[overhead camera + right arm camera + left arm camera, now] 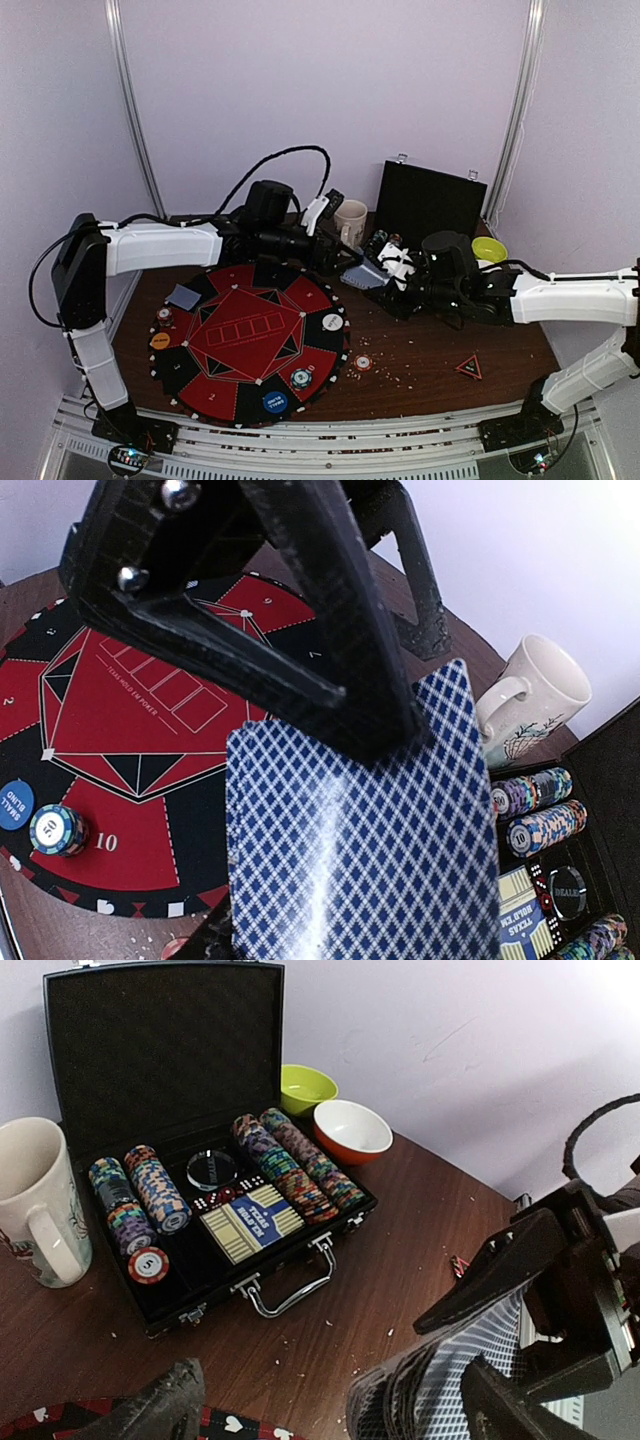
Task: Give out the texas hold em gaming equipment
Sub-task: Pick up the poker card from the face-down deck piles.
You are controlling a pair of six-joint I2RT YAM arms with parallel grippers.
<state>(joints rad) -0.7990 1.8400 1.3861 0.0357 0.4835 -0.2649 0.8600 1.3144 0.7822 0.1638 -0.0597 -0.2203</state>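
Note:
My right gripper (300,840) is shut on a deck of blue diamond-backed playing cards (370,830), held above the table just right of the round red-and-black poker mat (250,340). My left gripper (335,1415) stands open at the deck's (440,1380) near end, one finger (150,1410) well to its left. On the mat lie a grey-blue card (185,297), an orange disc (160,341), a white disc (332,322), a blue disc (275,402) and chips (301,378). One chip (363,363) rests on the wood beside the mat.
An open black case (170,1060) with rows of chips (300,1165) stands at the back. A cream mug (40,1200) is left of it, a yellow-green bowl (307,1087) and an orange bowl (352,1130) right. A red triangle (469,367) lies front right.

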